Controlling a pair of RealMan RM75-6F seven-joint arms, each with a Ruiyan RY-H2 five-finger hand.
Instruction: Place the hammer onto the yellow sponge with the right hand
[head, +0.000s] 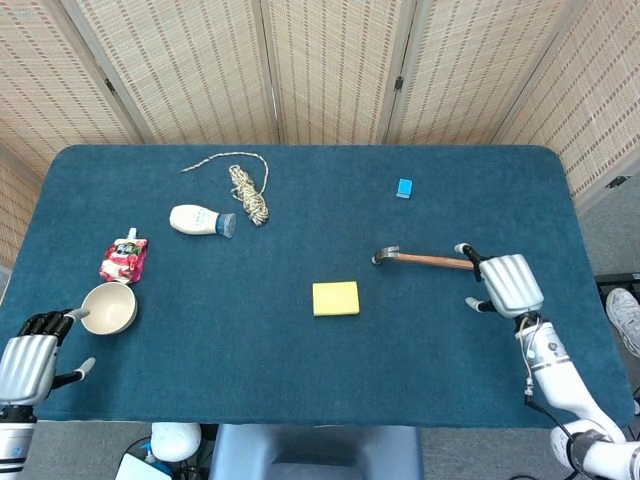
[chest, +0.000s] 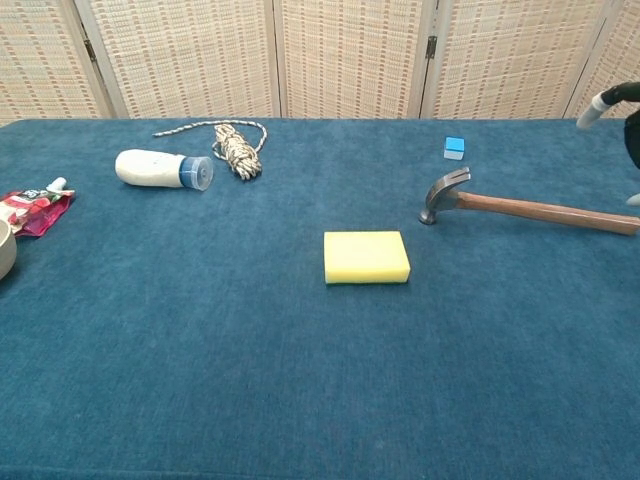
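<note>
The hammer (head: 425, 260) lies flat right of centre, its metal head pointing left and its wooden handle (chest: 540, 211) running right. Left of the head and a little nearer to me sits the yellow sponge (head: 335, 298), also in the chest view (chest: 366, 257). My right hand (head: 505, 283) hovers over the far end of the handle with its fingers apart, holding nothing. The chest view catches only parts of the fingers of the right hand (chest: 600, 103) at the right edge, above the handle. At the near left table edge my left hand (head: 30, 365) rests empty.
On the left are a white bowl (head: 108, 308), a red pouch (head: 123, 260), a white bottle lying on its side (head: 200, 220) and a coil of rope (head: 248, 190). A small blue block (head: 404, 187) sits behind the hammer. A folding screen closes the back.
</note>
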